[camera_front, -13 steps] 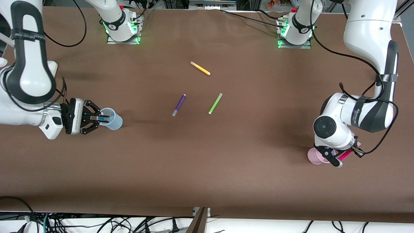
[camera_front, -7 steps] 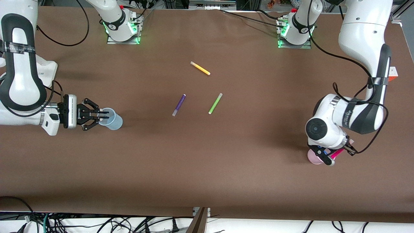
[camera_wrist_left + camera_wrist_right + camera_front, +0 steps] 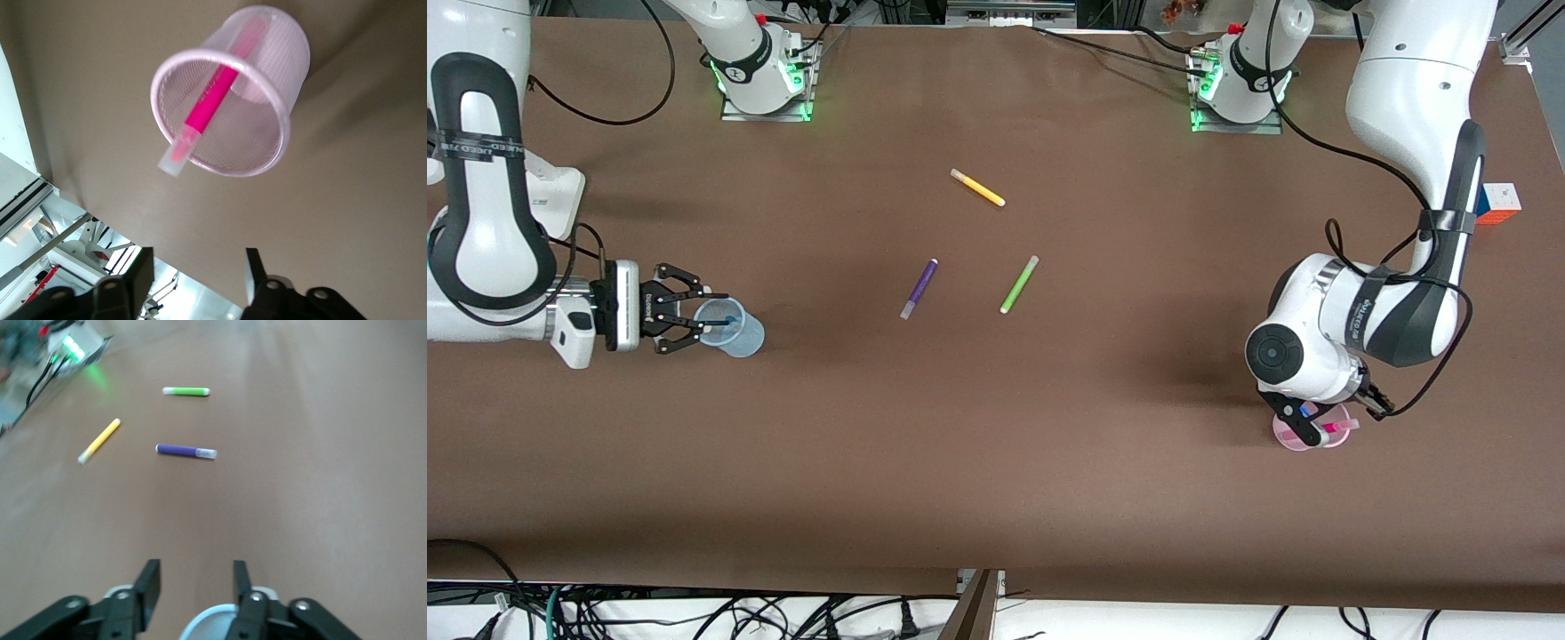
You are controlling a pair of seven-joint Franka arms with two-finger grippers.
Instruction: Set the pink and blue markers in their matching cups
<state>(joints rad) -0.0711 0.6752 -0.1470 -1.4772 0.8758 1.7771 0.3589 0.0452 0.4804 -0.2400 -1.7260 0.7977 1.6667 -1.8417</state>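
The light pink cup stands near the left arm's end of the table. The pink marker stands slanted inside it, its pale cap over the rim; the left wrist view shows the cup and the marker in it. My left gripper hangs over this cup, open and empty. The light blue cup stands near the right arm's end. A dark blue piece, the blue marker, shows inside it. My right gripper is over its rim, open and empty.
A yellow marker, a purple marker and a green marker lie mid-table; they also show in the right wrist view as yellow, purple and green. A colour cube sits by the left arm's table edge.
The left gripper moved over the pink cup and let the pink marker drop in. The right gripper opened and let go of the blue marker, which now sits in the blue cup.
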